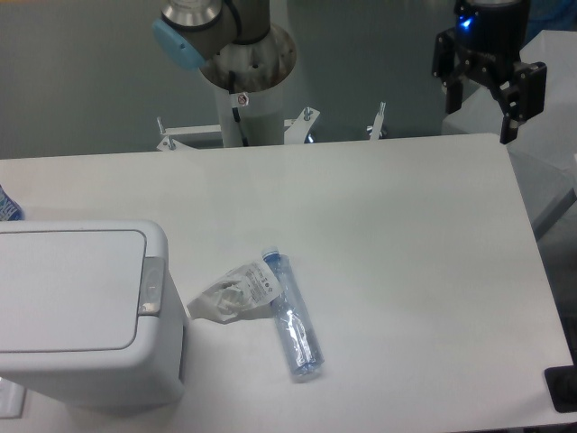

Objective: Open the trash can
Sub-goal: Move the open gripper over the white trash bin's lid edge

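At lower left, the trash can point(81, 307) sits lid-closed, contents hidden; the gripper point(480, 102) hangs spread, far off.

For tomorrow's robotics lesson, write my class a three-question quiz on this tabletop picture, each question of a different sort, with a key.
1. True or false: the lid of the trash can is shut.
2. What lies nearest the bin's grey button strip? A) a crumpled wrapper B) a mug C) a spoon
3. Fill in: the end effector hangs over the table's far ____ corner as the camera sees it.

Key: 1 true. 2 A; the clear bottle lies just beyond the wrapper. 3 right, well away from the bin, fingers apart and holding nothing.
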